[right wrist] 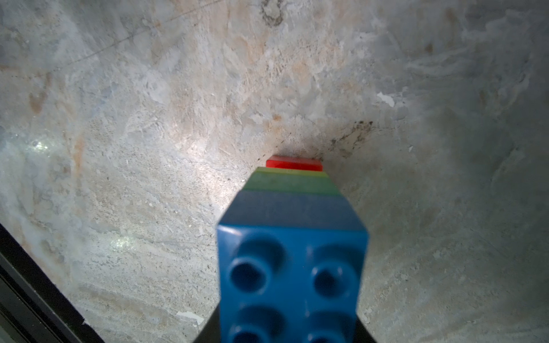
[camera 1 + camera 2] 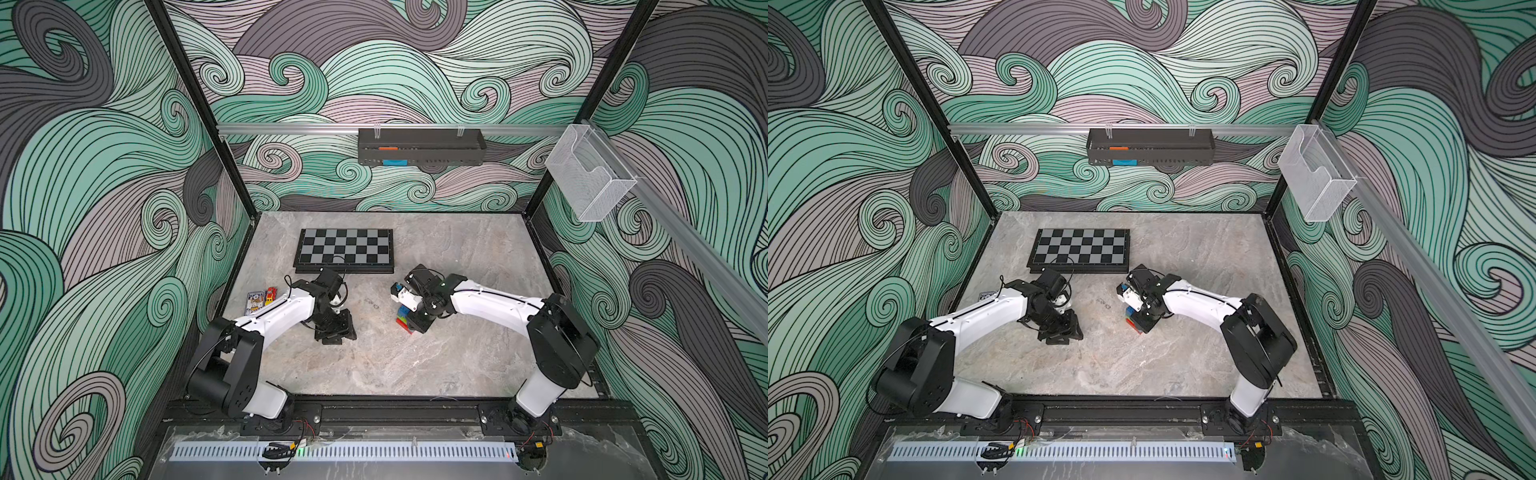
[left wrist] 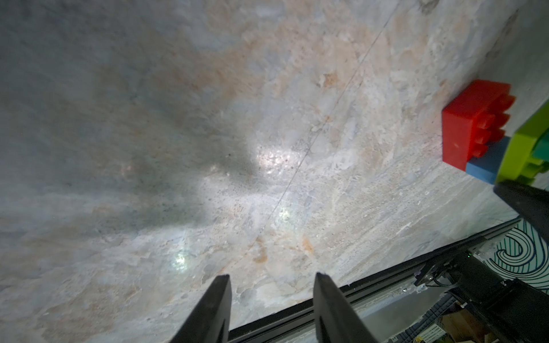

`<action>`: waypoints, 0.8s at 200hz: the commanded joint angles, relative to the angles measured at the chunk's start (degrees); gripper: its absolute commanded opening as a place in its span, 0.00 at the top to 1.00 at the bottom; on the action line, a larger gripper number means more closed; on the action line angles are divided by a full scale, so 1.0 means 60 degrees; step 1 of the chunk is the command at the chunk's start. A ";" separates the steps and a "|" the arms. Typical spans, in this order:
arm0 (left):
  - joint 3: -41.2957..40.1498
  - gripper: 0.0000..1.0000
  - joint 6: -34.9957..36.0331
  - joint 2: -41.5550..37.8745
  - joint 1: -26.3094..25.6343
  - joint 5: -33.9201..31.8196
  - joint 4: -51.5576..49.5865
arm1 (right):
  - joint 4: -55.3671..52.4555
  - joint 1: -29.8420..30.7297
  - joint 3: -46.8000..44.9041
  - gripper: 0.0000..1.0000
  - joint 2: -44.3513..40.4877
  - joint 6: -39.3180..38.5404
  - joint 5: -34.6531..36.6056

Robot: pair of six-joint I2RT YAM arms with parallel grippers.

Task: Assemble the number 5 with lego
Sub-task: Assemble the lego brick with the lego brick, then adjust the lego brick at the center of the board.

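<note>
The number 5 (image 2: 403, 318) stands seemingly complete near the table (image 2: 457, 353) centre, 3 o'clock of the empty, parted left gripper (image 3: 272, 285); the right gripper (image 1: 286, 326) flanks its top, grip unclear, and should likely release straight upward.

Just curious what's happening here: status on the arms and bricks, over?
Left gripper open, empty. Right gripper astride multicolour plastic brick figure, red end down on table; grip unclear. Black-and-grey checkered board apart.

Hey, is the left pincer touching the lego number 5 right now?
Apart. In a top view the left pincer sits clear of the number 5, with bare table between them.
</note>
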 commanded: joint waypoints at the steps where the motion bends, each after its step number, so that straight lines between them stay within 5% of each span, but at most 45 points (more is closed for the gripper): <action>1: 0.0250 0.51 0.0162 0.0036 0.0006 -0.0110 -0.0264 | -0.0330 -0.0016 -0.0089 0.55 -0.0217 0.0065 0.0451; 50: 0.0251 0.51 0.0136 0.0092 0.0011 -0.0074 -0.0199 | -0.0366 -0.0024 0.0006 0.43 -0.1025 0.0124 0.0453; 160: 0.0238 0.51 -0.0010 0.0061 -0.0015 -0.0073 -0.0157 | 0.0203 -0.0040 -0.0012 0.38 -0.1138 0.0676 -0.0328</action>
